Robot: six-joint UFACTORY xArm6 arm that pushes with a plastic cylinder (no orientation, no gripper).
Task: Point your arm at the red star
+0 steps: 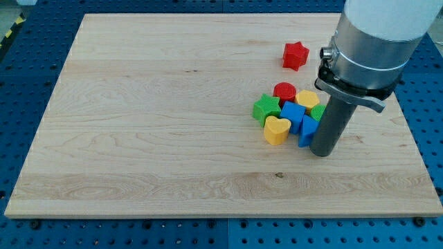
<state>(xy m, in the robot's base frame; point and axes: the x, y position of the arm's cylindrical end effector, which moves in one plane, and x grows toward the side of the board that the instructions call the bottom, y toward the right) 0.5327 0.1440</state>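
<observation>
My tip (322, 153) rests on the pale wood board (152, 117) at the block cluster's 4 o'clock, gripping nothing, partly hiding a blue block (306, 131); the faceted red star (295, 55) sits apart at 12 o'clock.

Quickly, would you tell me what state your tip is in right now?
No gripper: my tip holds nothing, resting beside the blue block, well below the red star.

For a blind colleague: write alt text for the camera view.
My tip rests at the lower right of a cluster of coloured blocks on a wooden board; the red star sits alone above the cluster, toward the view's top.
</observation>
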